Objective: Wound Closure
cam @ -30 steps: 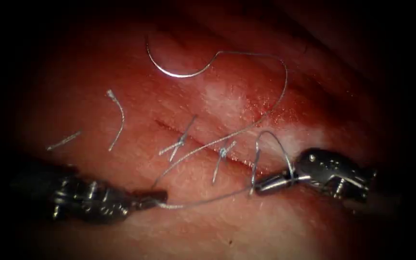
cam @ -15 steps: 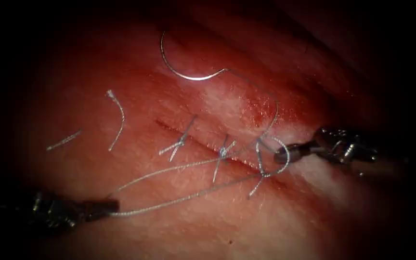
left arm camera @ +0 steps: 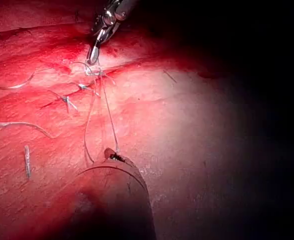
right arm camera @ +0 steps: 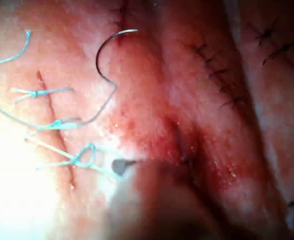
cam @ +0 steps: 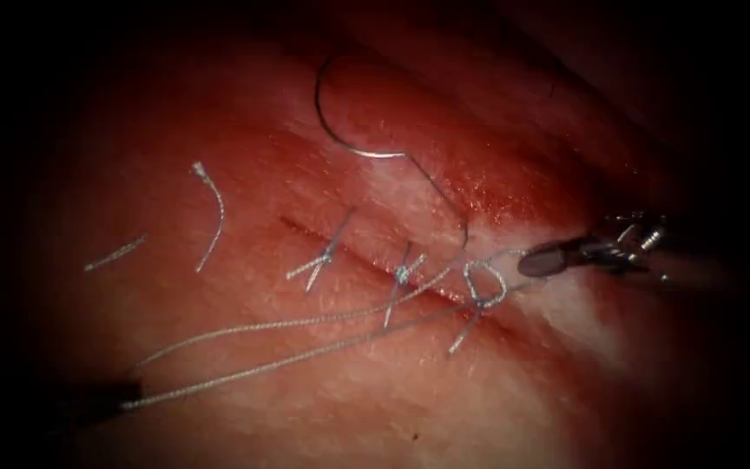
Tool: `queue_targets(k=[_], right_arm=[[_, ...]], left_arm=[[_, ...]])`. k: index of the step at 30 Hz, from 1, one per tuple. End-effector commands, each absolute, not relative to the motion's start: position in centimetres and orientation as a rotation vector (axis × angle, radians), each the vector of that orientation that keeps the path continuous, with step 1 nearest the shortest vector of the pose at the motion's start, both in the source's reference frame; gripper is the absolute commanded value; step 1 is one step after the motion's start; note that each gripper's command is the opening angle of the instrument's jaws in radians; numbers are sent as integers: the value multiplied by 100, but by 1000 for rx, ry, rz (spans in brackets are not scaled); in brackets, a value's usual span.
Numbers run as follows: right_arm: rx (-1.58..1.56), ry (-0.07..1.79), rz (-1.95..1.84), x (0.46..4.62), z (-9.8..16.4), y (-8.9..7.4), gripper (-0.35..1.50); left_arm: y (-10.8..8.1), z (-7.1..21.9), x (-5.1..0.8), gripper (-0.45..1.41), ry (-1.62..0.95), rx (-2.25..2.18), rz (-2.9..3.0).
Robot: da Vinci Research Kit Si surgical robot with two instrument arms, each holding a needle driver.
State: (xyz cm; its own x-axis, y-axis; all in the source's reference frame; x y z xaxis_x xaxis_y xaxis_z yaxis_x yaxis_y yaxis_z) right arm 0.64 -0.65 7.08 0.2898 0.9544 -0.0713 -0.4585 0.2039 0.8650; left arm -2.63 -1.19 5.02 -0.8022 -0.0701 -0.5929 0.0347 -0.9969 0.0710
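Here we take the cut as our landmark. Nearest us, well left of it, the left tool grips the thread, jaws clenched on the strand. That strand runs taut back to a small loop at the cut's right end. Just right of the loop, the right tool is clamped on the thread's short end. Two tied stitches cross the cut. Beyond it, the needle lies free on the tissue, held by neither tool.
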Motion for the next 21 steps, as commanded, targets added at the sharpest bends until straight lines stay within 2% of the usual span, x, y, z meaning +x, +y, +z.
queue_targets(k=[1, 21], right_arm=[[853, 725, 1139, 70, 713, -66, -35], [921, 698, 1186, 72, 681, -91, -35]], left_arm=[[-125, 503, -263, -45, -90, 964, -2932], [-163, 444, -221, -45, -103, 1017, -2925]])
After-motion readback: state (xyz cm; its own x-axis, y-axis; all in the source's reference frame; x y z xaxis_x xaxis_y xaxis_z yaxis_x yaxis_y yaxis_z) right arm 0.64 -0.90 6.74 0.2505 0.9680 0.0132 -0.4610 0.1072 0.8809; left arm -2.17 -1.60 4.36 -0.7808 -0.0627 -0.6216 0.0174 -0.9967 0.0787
